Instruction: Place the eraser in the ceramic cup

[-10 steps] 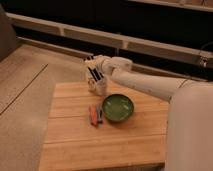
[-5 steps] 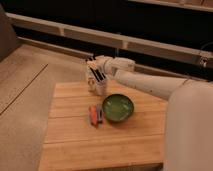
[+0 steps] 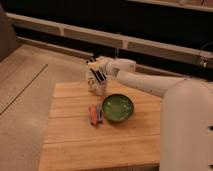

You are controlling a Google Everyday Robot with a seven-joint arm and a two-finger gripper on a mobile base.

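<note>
Nearest to us, the wooden worktop (image 3: 100, 142) spreads out in pale planks, and the broad white body of our robot fills the right edge of the view. A little farther in, near the middle of the worktop, lies an orange-red and grey oblong item (image 3: 95, 114), and just to its right sits the wide green bowl (image 3: 118, 107), the two close together but whether they touch we cannot tell. Beyond them, toward the far edge of the worktop, stands the small cream-white ceramic cup (image 3: 101, 88), upright. Right beside it on the left there is a slim white bottle-like thing (image 3: 92, 82), partly hidden. Our arm (image 3: 145, 82) reaches from the right across the back of the worktop, and its gripper (image 3: 97, 73) hangs directly over the cup. The jaws are closed on the eraser (image 3: 100, 75), a dark block that slants down toward the cup's mouth; its lower end is at the rim, and we cannot tell whether it is already inside. Behind the worktop lies the floor and a dark wall with pale rails.
</note>
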